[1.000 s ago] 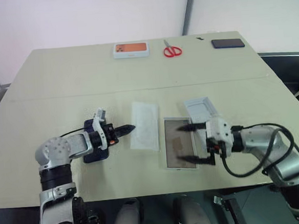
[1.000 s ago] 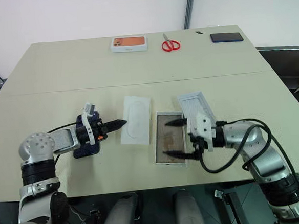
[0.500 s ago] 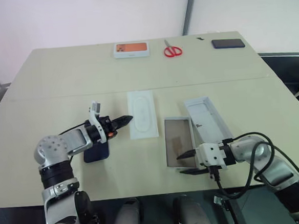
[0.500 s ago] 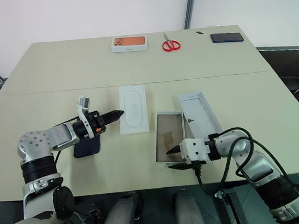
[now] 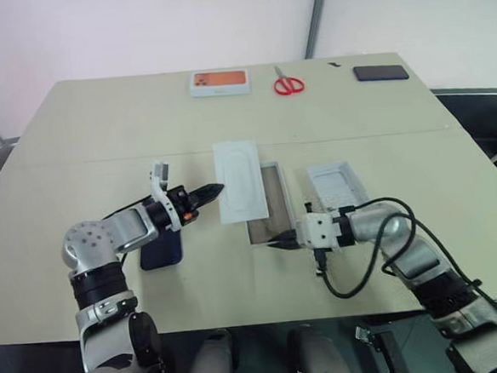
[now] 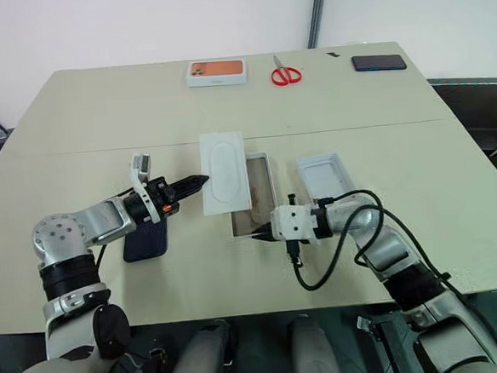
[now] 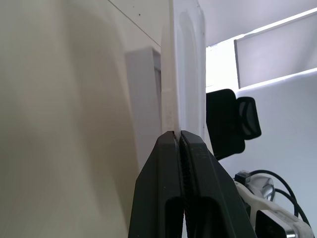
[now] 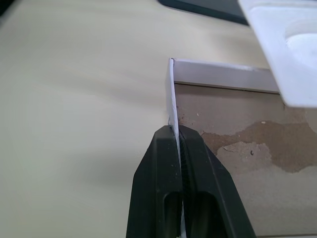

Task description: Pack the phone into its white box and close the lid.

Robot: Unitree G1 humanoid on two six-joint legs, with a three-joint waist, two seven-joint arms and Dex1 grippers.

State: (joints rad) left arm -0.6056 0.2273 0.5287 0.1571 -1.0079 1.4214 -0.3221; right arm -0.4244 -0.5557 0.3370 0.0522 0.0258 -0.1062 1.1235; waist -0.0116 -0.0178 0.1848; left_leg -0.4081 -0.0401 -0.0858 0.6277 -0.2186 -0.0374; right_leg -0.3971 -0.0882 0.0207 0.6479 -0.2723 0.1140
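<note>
The white box (image 5: 269, 204), a shallow tray with a brownish floor, lies at the table's middle. My right gripper (image 5: 275, 242) is shut on the box's near wall (image 8: 172, 94). A thin white insert card (image 5: 237, 185) with an embossed oval hangs tilted over the box's left side, and my left gripper (image 5: 215, 190) is shut on its edge (image 7: 170, 106). The phone (image 5: 162, 249), dark navy, lies flat on the table under my left forearm. To the right of the box the lid (image 5: 336, 185) rests hollow side up, partly behind my right arm.
Along the far edge stand a white box with an orange picture (image 5: 217, 82), red scissors (image 5: 287, 84) and a black slab (image 5: 380, 72). The table (image 5: 100, 137) ends close behind my arms at the near side.
My right gripper went from open to shut on the box's near wall, and the box slid left and away, partly under the insert. My left gripper raised the insert a little.
</note>
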